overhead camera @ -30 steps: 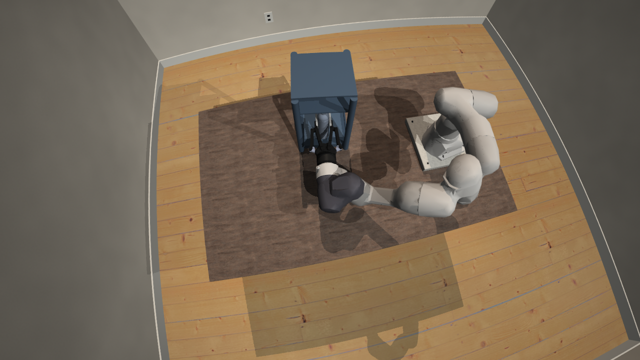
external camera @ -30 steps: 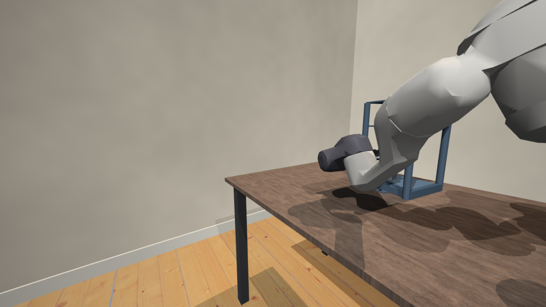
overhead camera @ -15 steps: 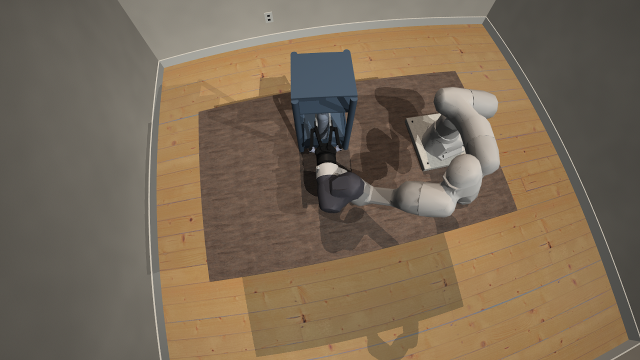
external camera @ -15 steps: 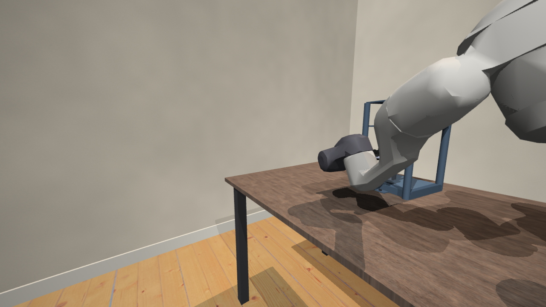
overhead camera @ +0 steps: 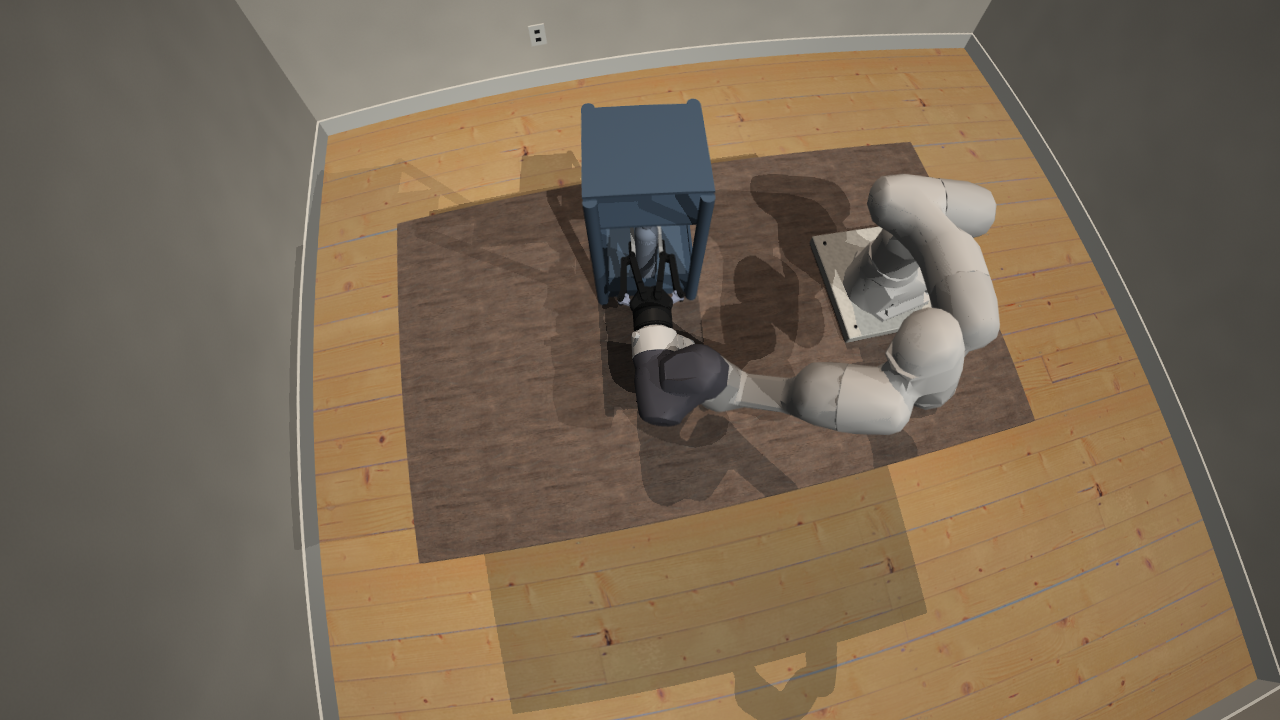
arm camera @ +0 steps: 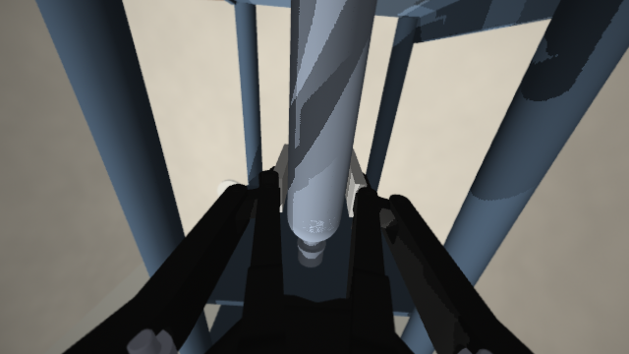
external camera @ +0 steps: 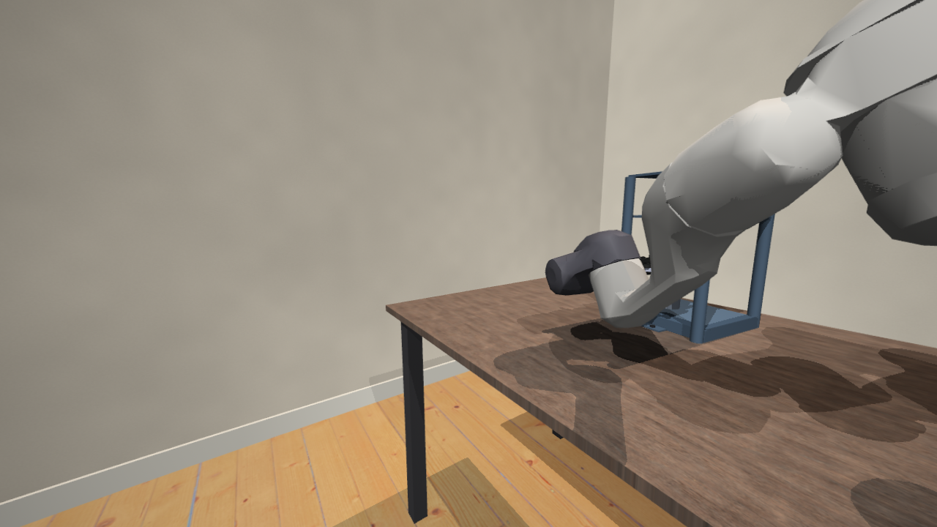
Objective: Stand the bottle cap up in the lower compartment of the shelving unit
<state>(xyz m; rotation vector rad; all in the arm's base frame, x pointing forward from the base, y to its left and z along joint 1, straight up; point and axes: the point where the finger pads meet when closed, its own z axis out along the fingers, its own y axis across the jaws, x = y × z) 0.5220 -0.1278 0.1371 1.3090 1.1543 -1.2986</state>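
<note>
You see one pale grey cylindrical bottle (arm camera: 321, 123), one blue open shelving unit (overhead camera: 646, 161) with four round posts, one dark brown wooden table (external camera: 687, 406), one white robot arm (overhead camera: 930, 295) and one black two-finger gripper (arm camera: 316, 197) closed on the bottle. You also see one white wall socket (overhead camera: 536, 34).

Top view looked down from high; exterior sat low beside the table (external camera: 655, 406); wrist looked close along the gripper (arm camera: 316, 197). All shared the shelving unit (overhead camera: 646, 152).

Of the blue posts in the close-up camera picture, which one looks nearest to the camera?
The thick post on the right. It looks widest of the four and carries dark shadow patches; the two behind the bottle look thin.
</note>
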